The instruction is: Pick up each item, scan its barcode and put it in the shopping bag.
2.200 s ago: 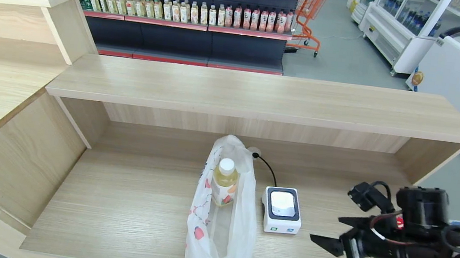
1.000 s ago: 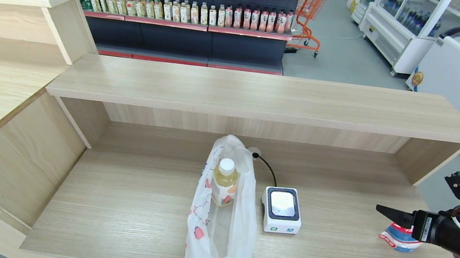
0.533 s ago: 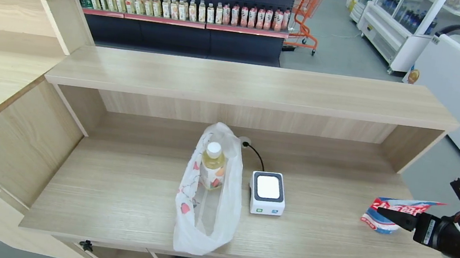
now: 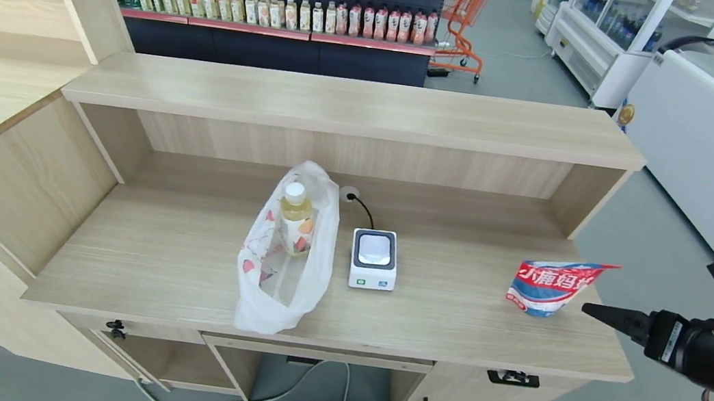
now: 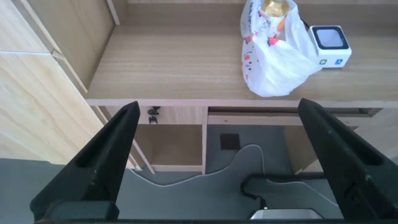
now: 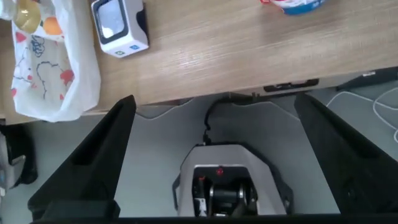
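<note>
snack pouch (image 4: 553, 285) stands at the worktop's (image 4: 439, 308) right end, well apart from the scanner (image 4: 374, 259). looks light, soft and crinkly, probably slippery film, so pinch the flat top seal. white lettering on a red band, left unread. right pincer (image 4: 594, 312) just beside it, spread wide, empty; left pincer (image 5: 217, 107) wide too.

Head overlooks counter (image 4: 453, 310); wrists share its front edge.

wooden counter (image 4: 355, 107), drink shelves (image 4: 272, 10), grey floor (image 4: 525, 78), white freezers (image 4: 702, 149)
</note>
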Robot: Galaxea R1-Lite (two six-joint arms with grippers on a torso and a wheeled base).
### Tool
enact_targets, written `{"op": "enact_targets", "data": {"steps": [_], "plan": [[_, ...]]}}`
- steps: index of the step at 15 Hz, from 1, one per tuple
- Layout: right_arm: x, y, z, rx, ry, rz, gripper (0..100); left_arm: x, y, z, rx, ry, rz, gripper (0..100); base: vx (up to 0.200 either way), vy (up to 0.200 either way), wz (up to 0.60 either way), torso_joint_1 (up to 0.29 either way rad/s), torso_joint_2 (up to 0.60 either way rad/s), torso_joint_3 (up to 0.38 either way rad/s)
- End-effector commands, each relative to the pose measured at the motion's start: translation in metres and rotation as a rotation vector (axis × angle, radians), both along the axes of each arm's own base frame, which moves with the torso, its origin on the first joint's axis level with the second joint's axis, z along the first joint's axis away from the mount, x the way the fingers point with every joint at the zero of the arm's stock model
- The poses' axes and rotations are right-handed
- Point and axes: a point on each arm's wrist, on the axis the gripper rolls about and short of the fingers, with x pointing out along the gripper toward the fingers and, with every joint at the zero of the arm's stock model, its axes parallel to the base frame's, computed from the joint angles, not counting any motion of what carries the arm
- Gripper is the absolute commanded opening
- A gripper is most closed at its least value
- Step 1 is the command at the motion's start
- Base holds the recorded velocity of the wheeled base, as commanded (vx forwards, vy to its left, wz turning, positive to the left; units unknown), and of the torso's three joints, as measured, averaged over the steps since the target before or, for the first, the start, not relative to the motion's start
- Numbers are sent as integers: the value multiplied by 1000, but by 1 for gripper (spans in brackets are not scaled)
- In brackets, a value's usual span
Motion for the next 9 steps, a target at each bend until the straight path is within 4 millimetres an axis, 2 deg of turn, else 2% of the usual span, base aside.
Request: {"op": "enact_targets", "data": {"steps": [1,5,8,9], "plan": [[10,-3,3,13,-4,-33,100,0,0,0,3,1,1,100,0,-200,0,7,7,-2],[25,-5,20,73,-40,-96,100,0,0,0,3,1,1,100,0,-200,0,11,0,0],[32,1,31,132,-67,-88,100,0,0,0,-2,1,1,100,0,-200,0,2,2,2],[36,5,32,134,-67,-77,100,0,0,0,-2,-1,1,100,0,0,0,0,0,0]]}}
